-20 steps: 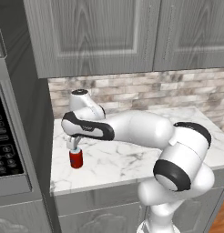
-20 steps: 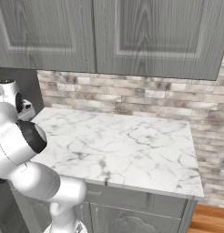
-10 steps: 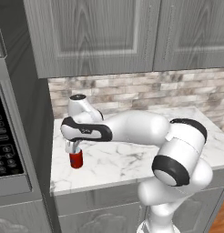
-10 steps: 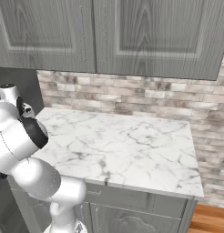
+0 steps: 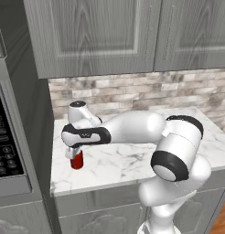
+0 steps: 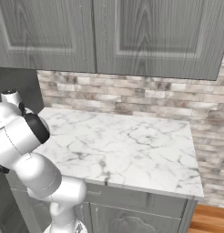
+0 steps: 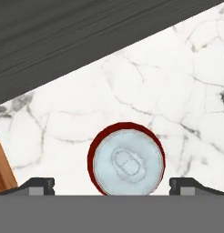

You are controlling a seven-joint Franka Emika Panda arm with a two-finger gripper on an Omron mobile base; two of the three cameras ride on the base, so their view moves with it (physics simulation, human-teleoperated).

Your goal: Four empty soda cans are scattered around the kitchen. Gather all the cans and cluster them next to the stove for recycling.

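I have the end effector (image 7: 112, 185) spread as wide as it goes, gripping nothing, and hanging directly over the red soda can (image 7: 126, 159). In the hand view the two dark fingertips (image 7: 38, 185) sit to either side of the can's silvery top, each with a clear gap, so the can is bracketed but untouched. In the left base view the end effector (image 5: 72, 152) is just above the soda can (image 5: 77, 159), which stands upright on the white marble counter (image 5: 128, 162), near its left edge and toward the near side, beside the tall dark cabinet holding the microwave (image 5: 7, 151).

The step in hand, as I judge it, is the pickup. To do it well I would lower straight down without any sideways drift, since the can is light and empty and a nudge from one finger would tip or skate it on the smooth marble. The can sits close to centred between the tips, perhaps slightly toward one side; I would correct that before descending. I would go low enough to pinch the body below the rim, not the tapered top, then close gently and evenly. The left edge of the counter and the cabinet wall are close, so I would lift vertically before swinging away.
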